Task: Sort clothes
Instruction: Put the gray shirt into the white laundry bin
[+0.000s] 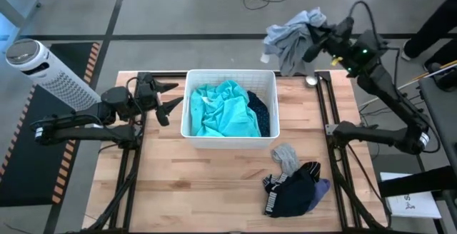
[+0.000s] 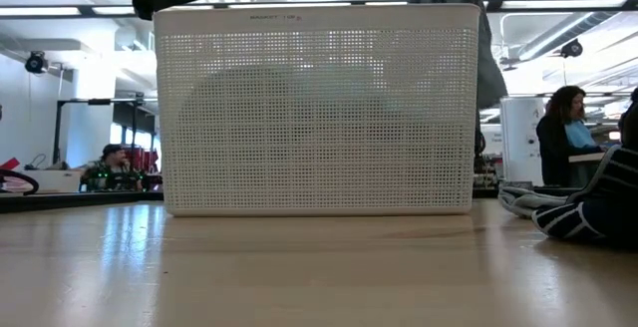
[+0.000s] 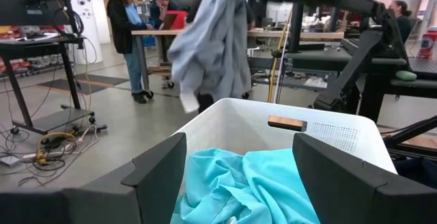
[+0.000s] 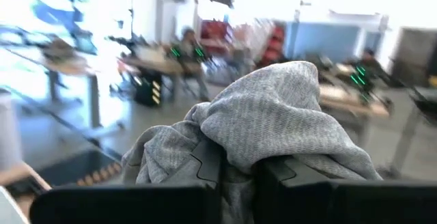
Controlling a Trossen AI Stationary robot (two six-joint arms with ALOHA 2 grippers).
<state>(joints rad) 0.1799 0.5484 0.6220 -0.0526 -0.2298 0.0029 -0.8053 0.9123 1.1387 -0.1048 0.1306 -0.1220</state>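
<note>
grey garment: your right pincer is gripping it, fingers closed on the fabric, and holding it in the air past the counter's far edge. your left pincer is waiting with fingers spread beside the bin, which is holding the teal garment.

We find no readable text in any view. White bin carries small embossed line near top rim in low view, too small for us to read. Paper sheet at table's right edge in high view shows dark marks, which we cannot make out. Navy-black garment shows white striping along its edge, no lettering we can read. Signs in room behind are blurred.
</note>
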